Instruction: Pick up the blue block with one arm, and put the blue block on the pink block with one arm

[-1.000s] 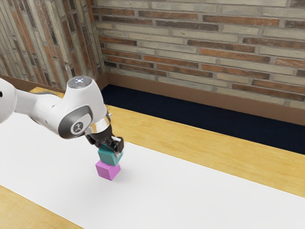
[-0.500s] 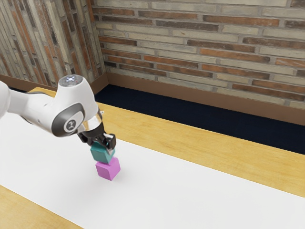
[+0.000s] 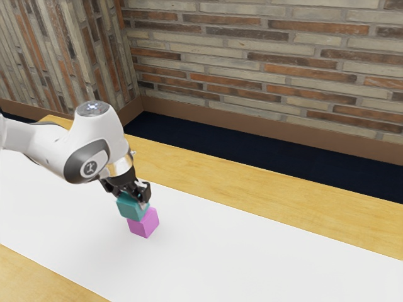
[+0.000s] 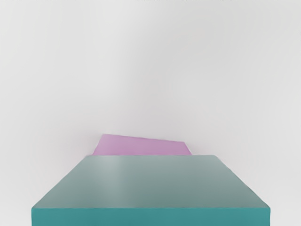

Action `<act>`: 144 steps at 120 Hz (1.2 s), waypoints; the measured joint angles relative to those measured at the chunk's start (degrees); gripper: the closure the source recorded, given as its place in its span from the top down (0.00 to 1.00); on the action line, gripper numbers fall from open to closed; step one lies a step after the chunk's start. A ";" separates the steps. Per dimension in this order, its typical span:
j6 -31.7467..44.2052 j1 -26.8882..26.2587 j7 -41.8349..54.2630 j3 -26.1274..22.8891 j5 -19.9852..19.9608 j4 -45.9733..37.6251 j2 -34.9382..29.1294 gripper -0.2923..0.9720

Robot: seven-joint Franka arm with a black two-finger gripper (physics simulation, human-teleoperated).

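A teal-blue block [image 3: 130,207] is held in my black gripper [image 3: 132,200], whose fingers are shut on its sides. It sits low over the pink block [image 3: 144,223], offset toward the exterior view's left, seemingly touching its top edge. In the wrist view the blue block [image 4: 150,188] lies just under my hand, and a strip of the pink block [image 4: 141,145] shows beyond it.
The pink block stands on a white mat [image 3: 252,264] covering the wooden table [image 3: 302,201]. A brick wall [image 3: 264,56] and a dark floor strip [image 3: 283,154] lie behind the table.
My arm has shifted toward the exterior view's left and lowered, bringing the blue block down from above the pink block to its top, offset to the left.
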 joint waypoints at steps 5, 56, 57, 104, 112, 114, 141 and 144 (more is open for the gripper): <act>-0.11 -0.10 0.00 0.01 0.07 0.00 -0.03 0.54; -5.33 0.94 0.00 0.21 4.11 2.20 -0.19 0.54; -5.43 0.92 0.00 0.16 4.19 2.21 -0.36 0.54; -7.44 0.74 0.01 -1.21 5.01 2.16 -2.70 0.52; -7.54 0.73 0.01 -1.34 4.85 2.16 -2.89 0.52; -7.56 0.72 0.01 -1.36 4.82 2.16 -2.93 0.52; -7.38 0.82 0.02 -2.47 4.33 2.16 -2.52 0.52; -7.30 0.72 0.02 -2.63 4.25 2.16 -2.46 0.52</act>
